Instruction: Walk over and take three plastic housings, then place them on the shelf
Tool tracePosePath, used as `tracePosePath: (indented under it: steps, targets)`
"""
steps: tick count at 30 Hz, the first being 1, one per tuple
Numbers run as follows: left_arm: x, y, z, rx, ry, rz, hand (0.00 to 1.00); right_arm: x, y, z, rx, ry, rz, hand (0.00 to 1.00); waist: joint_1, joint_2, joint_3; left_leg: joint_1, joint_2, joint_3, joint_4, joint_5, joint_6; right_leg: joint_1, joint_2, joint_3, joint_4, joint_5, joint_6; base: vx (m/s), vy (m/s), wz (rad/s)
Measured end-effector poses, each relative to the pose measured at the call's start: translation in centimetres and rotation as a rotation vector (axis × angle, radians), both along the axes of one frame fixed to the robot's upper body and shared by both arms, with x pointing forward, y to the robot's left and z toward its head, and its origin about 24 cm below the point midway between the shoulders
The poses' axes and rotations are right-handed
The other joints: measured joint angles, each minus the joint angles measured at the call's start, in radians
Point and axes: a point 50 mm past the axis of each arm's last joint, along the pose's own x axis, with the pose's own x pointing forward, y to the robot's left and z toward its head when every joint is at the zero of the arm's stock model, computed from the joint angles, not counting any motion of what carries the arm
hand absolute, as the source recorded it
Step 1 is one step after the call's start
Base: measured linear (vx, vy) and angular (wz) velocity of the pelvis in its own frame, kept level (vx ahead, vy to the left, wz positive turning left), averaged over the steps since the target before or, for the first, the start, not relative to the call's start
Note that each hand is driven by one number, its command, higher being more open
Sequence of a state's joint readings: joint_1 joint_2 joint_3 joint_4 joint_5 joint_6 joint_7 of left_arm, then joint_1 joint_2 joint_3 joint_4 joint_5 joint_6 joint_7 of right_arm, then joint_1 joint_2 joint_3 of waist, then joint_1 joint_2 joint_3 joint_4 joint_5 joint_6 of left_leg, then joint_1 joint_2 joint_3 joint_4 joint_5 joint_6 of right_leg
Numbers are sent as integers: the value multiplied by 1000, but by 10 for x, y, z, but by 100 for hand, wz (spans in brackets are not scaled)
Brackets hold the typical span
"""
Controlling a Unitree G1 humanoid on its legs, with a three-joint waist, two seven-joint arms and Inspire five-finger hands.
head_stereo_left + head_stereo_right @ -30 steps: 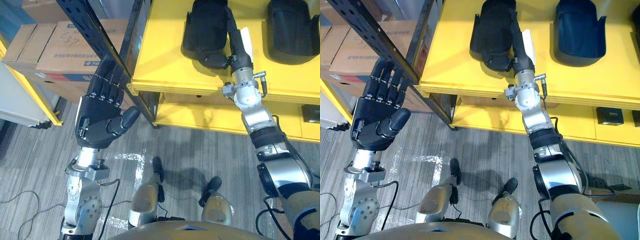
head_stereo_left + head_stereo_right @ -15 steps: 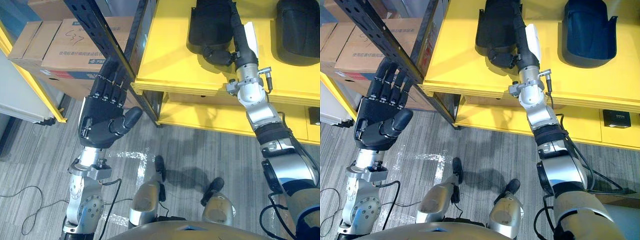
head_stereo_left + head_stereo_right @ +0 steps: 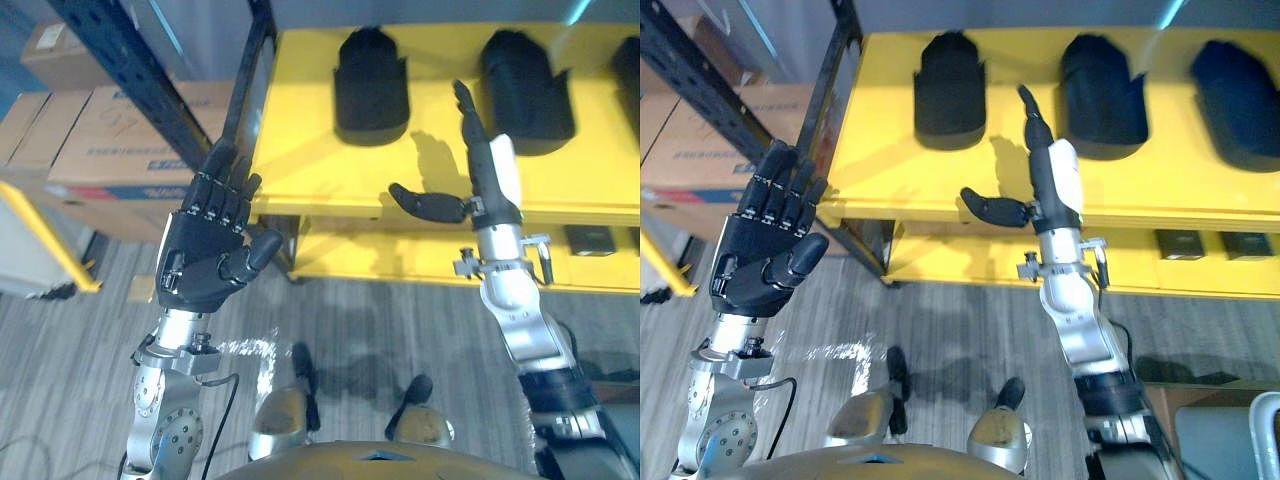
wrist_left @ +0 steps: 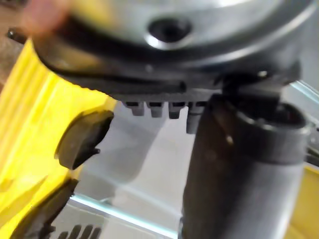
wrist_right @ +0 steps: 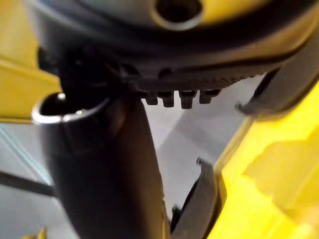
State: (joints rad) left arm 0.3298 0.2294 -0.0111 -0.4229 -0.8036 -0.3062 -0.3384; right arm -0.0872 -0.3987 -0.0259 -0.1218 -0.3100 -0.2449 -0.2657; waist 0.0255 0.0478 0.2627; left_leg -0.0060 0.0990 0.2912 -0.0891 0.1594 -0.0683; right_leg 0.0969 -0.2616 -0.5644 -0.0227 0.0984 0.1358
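Yellow shelf [image 3: 890, 160]: two decks, standing directly ahead. Cardboard boxes [image 3: 110, 140] are stacked on the floor to its left.

Top deck: three black plastic housings stand in a row, well apart from each other. They are the left housing [image 3: 950, 92], the middle housing [image 3: 1102, 92] and the right housing [image 3: 1240, 105]. All are upright and set back from the front edge.

Progress, as a judgement: with three housings on the shelf and neither hand carrying anything, placing appears complete. No housing is seen elsewhere awaiting collection. The pictures alone cannot exclude that this deck is the pick-up point instead.

Right hand [image 3: 1053, 180]: raised over the front edge of the top deck. Its fingers are straight and spread from the thumb, which juts out sideways, and it holds nothing. It sits opposite the gap between the left and middle housings, nearer the middle one. It touches neither, and bare yellow deck shows between fingertips and both housings.

Left hand [image 3: 760, 255]: held up off the shelf's left corner, palm facing the head camera, fingers straight, empty. It is well apart from all three housings.

Lower deck: small dark boxes [image 3: 1180, 243] lie at the right, not part of the task.
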Motion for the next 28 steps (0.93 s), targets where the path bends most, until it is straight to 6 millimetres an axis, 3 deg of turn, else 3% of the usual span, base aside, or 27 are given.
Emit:
tracePosePath:
  steps: [4, 6, 8, 11, 13, 15, 18, 20, 22, 23, 24, 25, 28]
  targets:
    - [-2, 11, 7, 20, -28, 48, 100, -16, -20, 2, 36, -46, -108, 100, -13, -5, -38, 38, 15, 37, 0, -13, -9, 16, 12, 23, -2, -6, -9, 43, -18, -24]
    - [-4, 21, 8, 56, -20, 128, 100, -28, -25, -6, 76, -45, -152, 100, -20, -1, -61, 56, 23, 47, 0, -20, -11, 34, 21, 26, -15, -8, -12, 3, -11, -14]
    - [-11, 33, 4, 79, 22, 236, 100, -38, -31, -16, 157, -32, -190, 100, -27, 5, -85, 64, 28, 64, 0, -30, -16, 35, 26, 35, -18, -10, -13, -7, -4, -17]
    - [-31, 62, -3, 113, 109, 491, 100, -67, -63, -36, 240, -16, -417, 100, -28, 9, -105, 66, 36, 88, 0, -36, -14, 35, 35, 46, -36, -16, -12, -8, -1, -12]
    - [-48, 83, -8, 99, 149, 708, 100, -89, -87, -53, 308, 14, -580, 100, -30, 6, -119, 66, 39, 90, 0, -36, -15, 35, 38, 47, -38, -16, -12, 9, -3, -5]
    - [-75, 108, -17, 24, 184, 1039, 100, -124, -112, -87, 411, 101, -801, 100, -30, -5, -151, 67, 41, 93, 0, -38, -22, 40, 42, 49, -48, -16, -11, 45, 2, -4]
    - [-103, 127, -32, -71, 238, 1309, 100, -160, -119, -138, 524, 290, -991, 100, -29, -16, -181, 70, 44, 93, 0, -39, -27, 44, 45, 49, -50, -17, -13, 48, 4, 0]
    - [-111, 135, -52, -86, 344, 1381, 100, -176, -118, -168, 603, 434, -1046, 100, -28, -14, -185, 70, 45, 92, -1, -40, -26, 45, 46, 49, -49, -18, -14, 0, 0, 0]
    - [-112, 137, -87, -64, 554, 1377, 100, -188, -111, -199, 708, 613, -1043, 100, -27, -11, -188, 71, 45, 92, -1, -42, -23, 47, 46, 49, -47, -19, -14, -2, 9, 3]
    - [-111, 133, -116, -66, 713, 1317, 100, -194, -102, -220, 761, 753, -1017, 100, -26, -5, -187, 82, 45, 92, -1, -43, -22, 60, 45, 45, -47, -20, -15, -22, 18, 10]
    - [-112, 125, -145, -62, 882, 1223, 100, -202, -91, -240, 825, 908, -974, 100, -27, -3, -189, 91, 45, 92, -1, -43, -22, 67, 45, 39, -47, -23, -13, -33, 16, 12]
    - [-112, 120, -159, -53, 958, 1170, 100, -204, -84, -248, 855, 975, -945, 100, -27, -3, -190, 93, 45, 92, -1, -43, -22, 70, 45, 35, -46, -25, -12, -50, 20, 14]
    - [-114, 78, -217, 74, 1285, 813, 100, -208, -59, -276, 976, 1190, -833, 100, -27, -16, -185, 78, 36, 115, 0, -68, -19, 60, 29, 24, -49, -31, -4, -28, 33, 16]
